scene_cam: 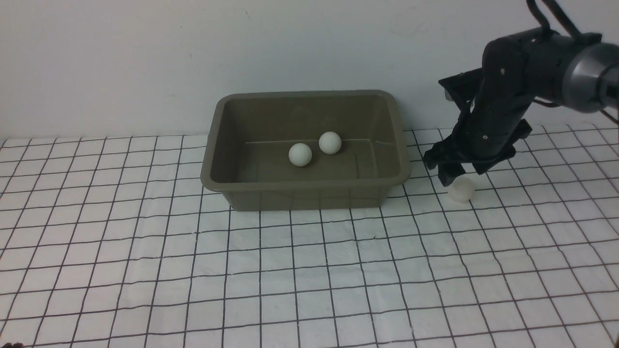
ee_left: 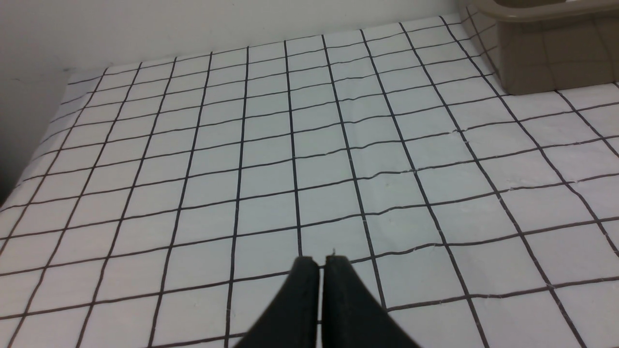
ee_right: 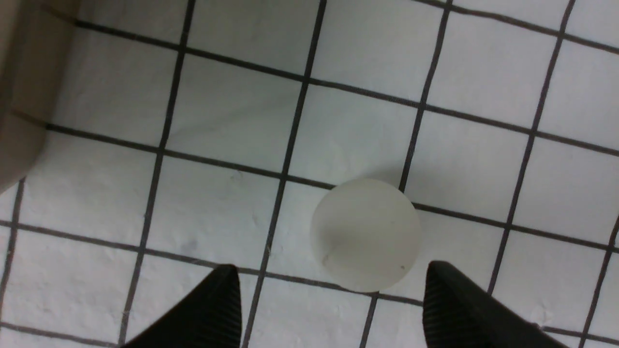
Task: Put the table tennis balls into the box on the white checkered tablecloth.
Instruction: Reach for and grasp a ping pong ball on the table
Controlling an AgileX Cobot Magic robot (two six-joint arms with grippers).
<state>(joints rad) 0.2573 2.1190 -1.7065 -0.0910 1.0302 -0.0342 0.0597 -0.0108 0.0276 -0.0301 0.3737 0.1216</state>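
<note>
The olive-grey box point(scene_cam: 218, 145) stands on the white checkered tablecloth point(scene_cam: 309, 270) with two table tennis balls point(scene_cam: 300, 154) point(scene_cam: 330, 142) inside it. A third ball point(scene_cam: 461, 189) point(ee_right: 366, 234) lies on the cloth right of the box. My right gripper point(scene_cam: 452, 175) point(ee_right: 331, 275) hangs just above that ball, open, its fingertips point(ee_right: 227, 285) wide apart and the ball just beyond them, untouched. In the left wrist view my left gripper point(ee_left: 319, 261) is shut with nothing in it, over bare cloth point(ee_left: 271, 159); a corner of the box point(ee_left: 546, 53) shows far off.
A plain white wall point(scene_cam: 145, 58) rises right behind the box. The box's side wall point(ee_right: 19, 96) is about two cloth squares from the loose ball. The cloth's left edge point(ee_left: 53, 125) drops off in the left wrist view.
</note>
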